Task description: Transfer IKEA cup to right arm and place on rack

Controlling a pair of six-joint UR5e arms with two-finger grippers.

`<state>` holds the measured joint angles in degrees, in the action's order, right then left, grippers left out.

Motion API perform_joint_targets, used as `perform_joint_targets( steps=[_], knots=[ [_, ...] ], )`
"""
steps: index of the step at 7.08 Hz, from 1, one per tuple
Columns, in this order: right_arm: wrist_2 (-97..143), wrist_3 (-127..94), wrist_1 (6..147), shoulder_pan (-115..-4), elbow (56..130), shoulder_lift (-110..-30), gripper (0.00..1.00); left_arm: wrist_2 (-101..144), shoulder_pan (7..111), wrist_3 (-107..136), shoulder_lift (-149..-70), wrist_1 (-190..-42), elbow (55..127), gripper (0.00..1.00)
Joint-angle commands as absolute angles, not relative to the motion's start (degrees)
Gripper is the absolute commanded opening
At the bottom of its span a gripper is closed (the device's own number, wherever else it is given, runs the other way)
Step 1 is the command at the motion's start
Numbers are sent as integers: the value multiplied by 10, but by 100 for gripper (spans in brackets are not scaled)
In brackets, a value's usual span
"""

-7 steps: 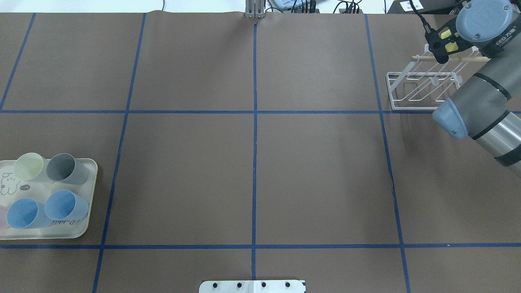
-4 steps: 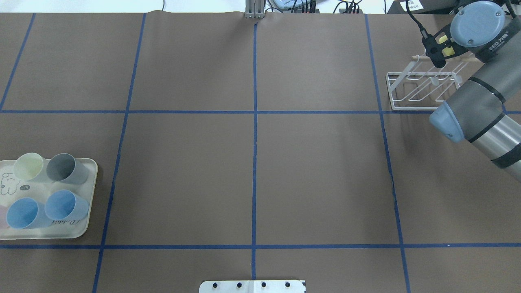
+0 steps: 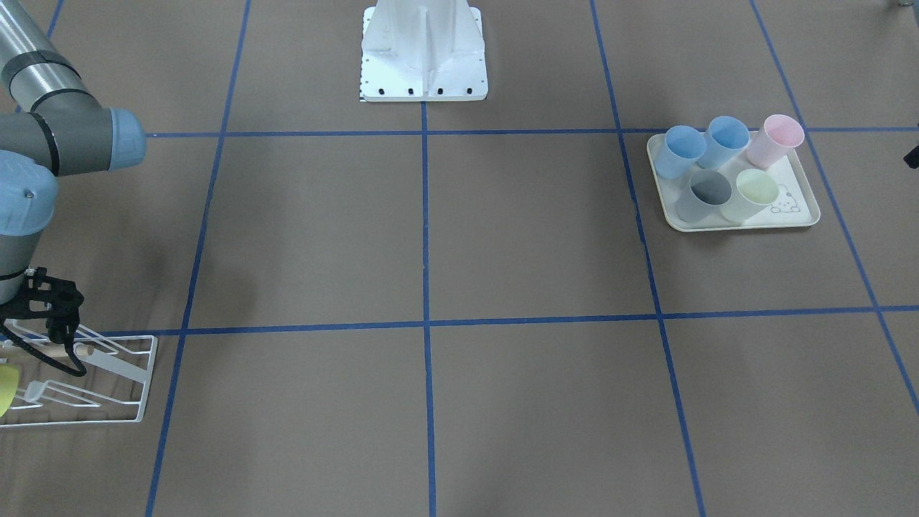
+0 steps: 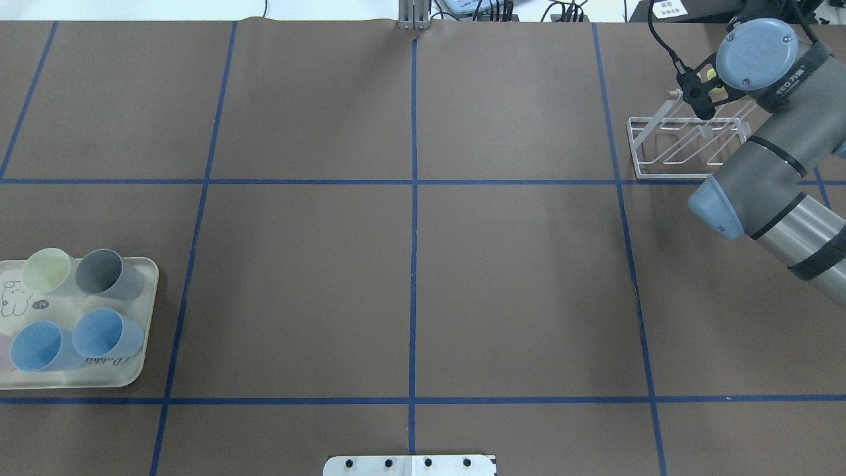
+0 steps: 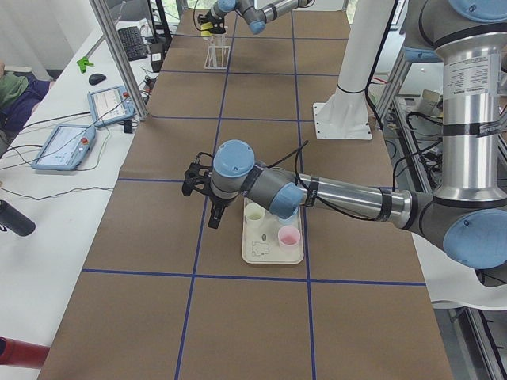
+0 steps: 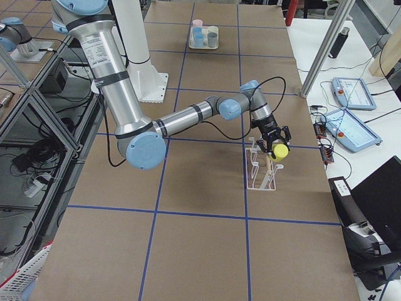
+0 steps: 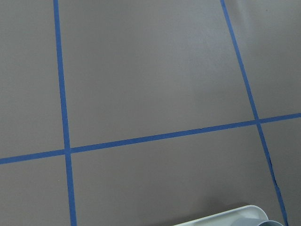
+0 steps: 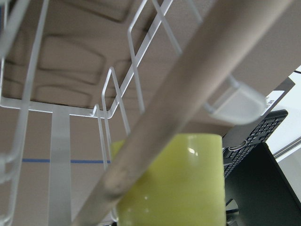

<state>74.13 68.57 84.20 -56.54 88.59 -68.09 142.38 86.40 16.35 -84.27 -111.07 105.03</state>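
Right claw point(image 6: 276, 145) is closed around the yellow cup point(image 8: 174, 188), over the rack point(image 4: 667, 176) near the far right corner of the worktop point(image 4: 515, 277). In my right wrist view the cup sits just behind the wooden dowel point(image 8: 188, 108), among the rack's wires; I cannot confirm contact. Left claw point(image 5: 212, 215) hovers beside the tray point(image 5: 255, 253) near the left edge; it is fully open.

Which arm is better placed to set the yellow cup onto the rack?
Right: the right gripper holds the yellow cup at the rack; the left gripper hangs far off, beside the tray.
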Motion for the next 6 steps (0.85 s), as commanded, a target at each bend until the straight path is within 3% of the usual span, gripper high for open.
perform_joint_targets(
  steps=[1, 3, 6],
  knots=[
    [741, 686, 842, -563, 884, -679, 60, 1424, 864, 163, -842, -1111, 1050, 100],
    [741, 686, 842, -561, 882, -674, 75, 1424, 864, 163, -841, -1111, 1050, 100],
    [741, 686, 840, -561, 882, -673, 76, 1425, 864, 163, -841, -1111, 1050, 100]
  ],
)
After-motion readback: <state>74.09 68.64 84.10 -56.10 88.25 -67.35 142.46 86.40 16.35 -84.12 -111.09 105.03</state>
